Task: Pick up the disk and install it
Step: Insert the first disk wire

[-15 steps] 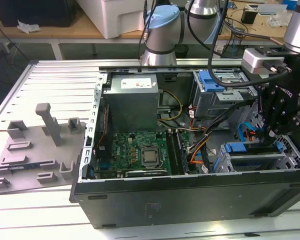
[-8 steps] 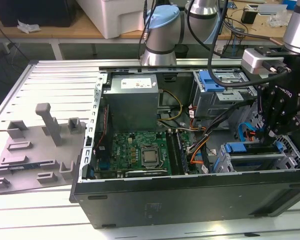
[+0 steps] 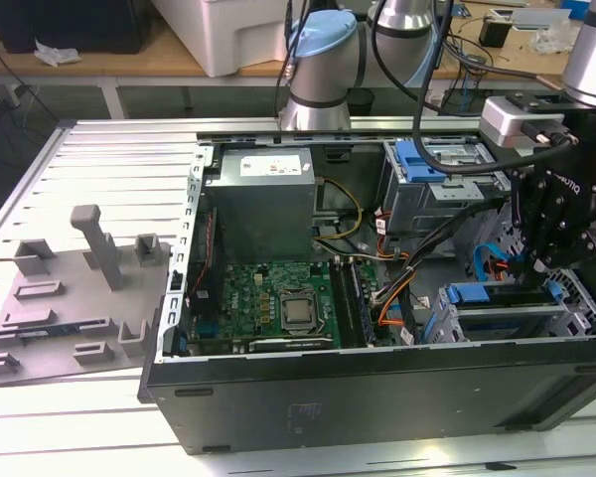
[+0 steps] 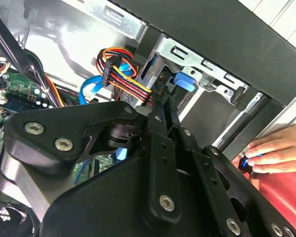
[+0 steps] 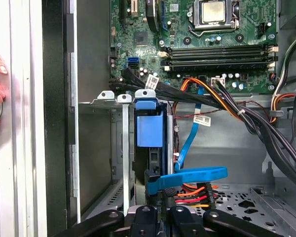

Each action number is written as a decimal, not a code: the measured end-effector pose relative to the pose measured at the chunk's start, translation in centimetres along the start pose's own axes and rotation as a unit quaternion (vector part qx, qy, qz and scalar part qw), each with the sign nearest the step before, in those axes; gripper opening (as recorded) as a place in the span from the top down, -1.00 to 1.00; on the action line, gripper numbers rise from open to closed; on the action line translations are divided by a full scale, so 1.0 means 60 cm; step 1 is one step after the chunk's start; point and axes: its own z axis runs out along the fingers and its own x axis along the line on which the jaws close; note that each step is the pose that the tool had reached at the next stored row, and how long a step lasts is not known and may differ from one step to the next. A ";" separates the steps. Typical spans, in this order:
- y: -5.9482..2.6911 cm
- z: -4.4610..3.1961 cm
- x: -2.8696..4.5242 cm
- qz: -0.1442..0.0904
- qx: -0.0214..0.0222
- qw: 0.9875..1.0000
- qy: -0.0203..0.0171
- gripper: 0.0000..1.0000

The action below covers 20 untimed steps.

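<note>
Gripper (image 3: 538, 270) is low inside the open computer case (image 3: 377, 397), at the drive cage (image 3: 507, 323) on the exterior view's right. Fingers close together, at the cable end of the disk (image 5: 150, 129), which stands on edge in the cage slot. Both wrist views add a person's hand (image 4: 275, 150) outside the case wall. Slatted grey table (image 3: 99, 159), grey fixture plate (image 3: 70, 308), wooden table behind (image 3: 119, 62).

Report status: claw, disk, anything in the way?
Copy. The claw low at the drive cage. The disk edge-on in the cage. A blue cable and wire bundle crowd the claw; a hand beside the case.
</note>
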 end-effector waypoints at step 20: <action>0.002 -0.006 0.001 0.001 0.001 1.000 0.000 0.66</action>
